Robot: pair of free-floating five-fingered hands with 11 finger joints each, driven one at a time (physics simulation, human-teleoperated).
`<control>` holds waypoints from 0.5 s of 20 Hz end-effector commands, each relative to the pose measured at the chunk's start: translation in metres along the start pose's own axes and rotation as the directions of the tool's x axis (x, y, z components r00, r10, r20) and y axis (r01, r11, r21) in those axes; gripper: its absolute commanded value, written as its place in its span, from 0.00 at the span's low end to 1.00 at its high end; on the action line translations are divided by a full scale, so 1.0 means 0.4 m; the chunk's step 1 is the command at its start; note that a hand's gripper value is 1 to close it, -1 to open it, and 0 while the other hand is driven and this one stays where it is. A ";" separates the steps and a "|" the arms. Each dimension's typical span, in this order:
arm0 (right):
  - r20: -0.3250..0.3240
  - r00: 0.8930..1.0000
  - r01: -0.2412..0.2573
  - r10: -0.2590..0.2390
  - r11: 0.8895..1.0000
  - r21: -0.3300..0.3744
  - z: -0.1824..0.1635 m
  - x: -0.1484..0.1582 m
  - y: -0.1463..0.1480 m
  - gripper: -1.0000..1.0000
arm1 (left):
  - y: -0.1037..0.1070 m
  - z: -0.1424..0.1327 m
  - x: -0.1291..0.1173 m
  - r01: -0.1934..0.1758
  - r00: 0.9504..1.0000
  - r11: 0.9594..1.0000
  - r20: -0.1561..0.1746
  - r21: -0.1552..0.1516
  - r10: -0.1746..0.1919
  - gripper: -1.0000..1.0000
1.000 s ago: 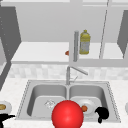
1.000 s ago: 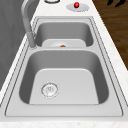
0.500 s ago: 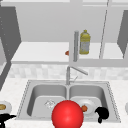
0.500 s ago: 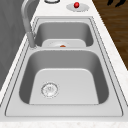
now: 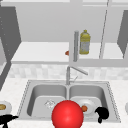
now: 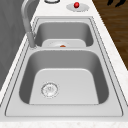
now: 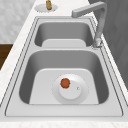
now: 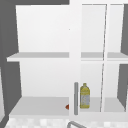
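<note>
Your right hand [image 5: 102, 113] hangs at the sink's [image 5: 113, 100] front rim with its fingers curled on nothing, just beside the plate [image 5: 88, 104] in the right basin — a small orange fruit [image 5: 84, 108] lies on that plate. Your left hand [image 5: 6, 119] floats low over the desk [image 5: 11, 87] at the left, fingers stretched out loose, near a dish [image 5: 7, 106] with a brown bit on it. A red ball [image 5: 67, 114] sits in front of the sink, and a yellow bottle [image 5: 84, 42] stands on the shelf above.

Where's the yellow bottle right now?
The yellow bottle stands upright on the lower shelf of the open wall cabinet, above the right basin in the front view, just right of the cabinet's grey vertical handle.
</note>
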 end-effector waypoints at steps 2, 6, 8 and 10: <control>0.000 1.000 0.000 0.000 1.000 0.000 0.000 0.000 0.000 0.50 | -0.005 -0.065 0.011 0.017 0.999 0.999 -0.044 -0.052 -0.019 0.00; 0.000 1.000 0.000 0.000 1.000 0.000 0.000 0.000 0.000 0.50 | -0.004 -0.124 0.027 0.031 0.998 0.998 -0.050 -0.057 -0.034 0.00; 0.000 1.000 0.000 0.000 1.000 0.000 0.000 0.000 0.000 0.50 | -0.004 -0.152 0.037 0.030 0.998 0.997 -0.059 -0.066 -0.034 0.00; 0.000 1.000 0.000 0.000 1.000 0.000 0.000 0.000 0.000 0.50 | 0.009 -0.175 0.059 0.007 0.996 0.997 -0.083 -0.082 -0.013 0.00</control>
